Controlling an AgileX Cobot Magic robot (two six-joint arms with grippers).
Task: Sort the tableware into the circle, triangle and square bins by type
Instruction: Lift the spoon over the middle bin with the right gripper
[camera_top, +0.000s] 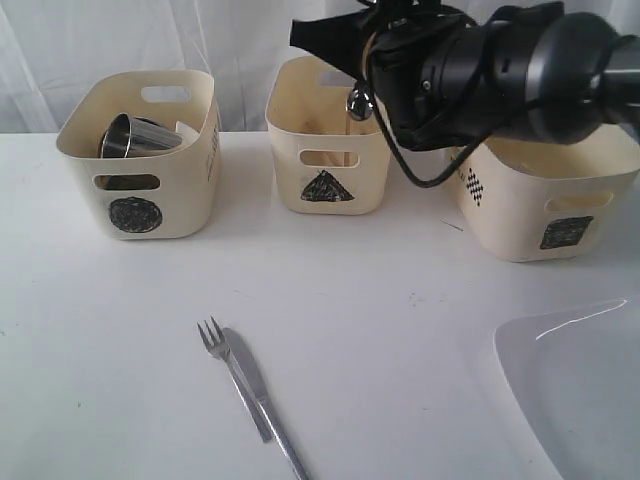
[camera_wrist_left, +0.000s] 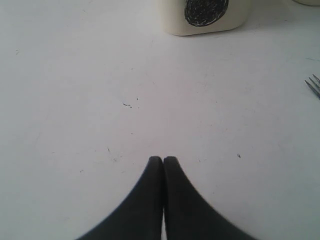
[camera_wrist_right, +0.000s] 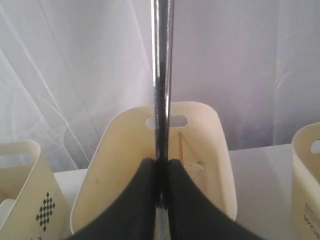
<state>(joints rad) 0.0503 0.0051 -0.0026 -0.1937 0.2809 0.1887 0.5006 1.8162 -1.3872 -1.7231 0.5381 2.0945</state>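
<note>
My right gripper (camera_top: 330, 45) (camera_wrist_right: 161, 162) is shut on the handle of a steel spoon (camera_wrist_right: 162, 75), held above the triangle bin (camera_top: 325, 150) (camera_wrist_right: 210, 130). The spoon's shiny bowl end (camera_top: 358, 101) hangs over that bin's opening. A thin wooden chopstick (camera_wrist_right: 181, 150) lies inside. A steel mug (camera_top: 135, 138) lies tilted in the circle bin (camera_top: 140, 160) (camera_wrist_left: 205, 17). On the table in front lie a fork (camera_top: 212, 340) (camera_wrist_left: 314, 84) and a knife (camera_top: 255, 385), side by side. My left gripper (camera_wrist_left: 163, 159) is shut and empty, well above bare table.
The square bin (camera_top: 540, 200) (camera_wrist_right: 30, 200) stands at the right behind my right arm. A white plate (camera_top: 580, 390) sits at the front right corner. A white curtain hangs behind the bins.
</note>
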